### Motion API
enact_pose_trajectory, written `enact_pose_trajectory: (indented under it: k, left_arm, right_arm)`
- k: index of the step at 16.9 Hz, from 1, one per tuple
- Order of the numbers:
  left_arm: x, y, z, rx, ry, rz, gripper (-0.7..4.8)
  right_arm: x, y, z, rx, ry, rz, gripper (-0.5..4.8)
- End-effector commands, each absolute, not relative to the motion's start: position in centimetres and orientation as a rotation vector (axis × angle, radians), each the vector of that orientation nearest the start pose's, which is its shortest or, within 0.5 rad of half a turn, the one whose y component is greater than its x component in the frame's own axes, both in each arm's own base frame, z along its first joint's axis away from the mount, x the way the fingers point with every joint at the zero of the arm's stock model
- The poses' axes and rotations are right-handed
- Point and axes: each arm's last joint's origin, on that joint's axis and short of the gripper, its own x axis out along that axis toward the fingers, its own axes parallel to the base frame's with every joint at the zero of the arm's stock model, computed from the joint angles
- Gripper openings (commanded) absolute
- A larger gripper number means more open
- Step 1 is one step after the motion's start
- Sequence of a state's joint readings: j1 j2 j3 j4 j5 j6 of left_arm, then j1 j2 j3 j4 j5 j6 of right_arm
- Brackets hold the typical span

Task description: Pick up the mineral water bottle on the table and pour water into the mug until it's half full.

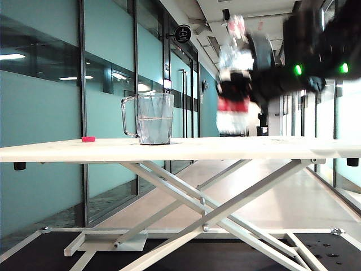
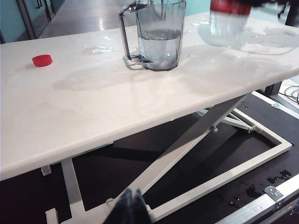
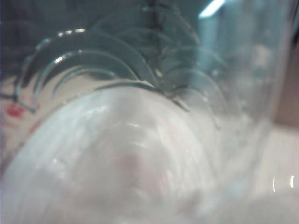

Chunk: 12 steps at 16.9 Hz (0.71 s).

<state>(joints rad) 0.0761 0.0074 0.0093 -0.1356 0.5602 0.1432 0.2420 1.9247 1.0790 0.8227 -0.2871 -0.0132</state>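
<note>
The mug (image 1: 154, 118) stands on the white table (image 1: 271, 148), left of centre, with water (image 1: 154, 130) up to about half its height; the mug (image 2: 158, 35) also shows in the left wrist view. To its right, the mineral water bottle (image 1: 232, 116) is motion-blurred and roughly upright, its base just over the tabletop. My right gripper (image 1: 241, 84) is shut on it from the right. In the right wrist view the bottle (image 3: 140, 154) fills the picture and hides the jaws. My left gripper (image 2: 133, 207) is shut and empty, low in front of the table.
A small red cap (image 1: 88, 139) lies near the table's left end, also seen as the cap (image 2: 42, 60) from the left wrist. Water droplets (image 2: 98, 48) lie on the tabletop around the mug. The scissor-leg frame (image 1: 208, 214) stands below. A glass wall runs along the left.
</note>
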Motion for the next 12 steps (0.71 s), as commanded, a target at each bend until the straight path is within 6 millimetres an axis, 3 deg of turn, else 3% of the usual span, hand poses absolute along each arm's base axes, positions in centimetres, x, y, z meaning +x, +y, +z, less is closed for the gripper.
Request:
enact_pose_trajectory:
  k: [1, 3, 5, 7, 12]
  left_arm:
    - [9.3, -0.8, 15.3, 0.103, 0.098, -0.493, -0.05]
    - [9.3, -0.8, 15.3, 0.103, 0.098, -0.493, -0.05]
    - [9.3, -0.8, 15.3, 0.103, 0.098, -0.493, -0.05]
    - [9.3, -0.8, 15.3, 0.103, 0.098, -0.493, -0.05]
    - [9.3, -0.8, 15.3, 0.102, 0.098, -0.496, -0.05]
  right_arm:
    - [40.2, 11.0, 20.3, 0.001, 0.003, 0.568, 2.11]
    - [40.1, 11.0, 20.2, 0.001, 0.005, 0.567, 2.86]
    - [40.1, 11.1, 20.2, 0.001, 0.007, 0.586, 4.08]
    - [39.9, 11.2, 20.3, 0.003, 0.033, 0.642, 4.79]
    - [38.0, 10.8, 21.5, -0.068, 0.146, 0.679, 4.79]
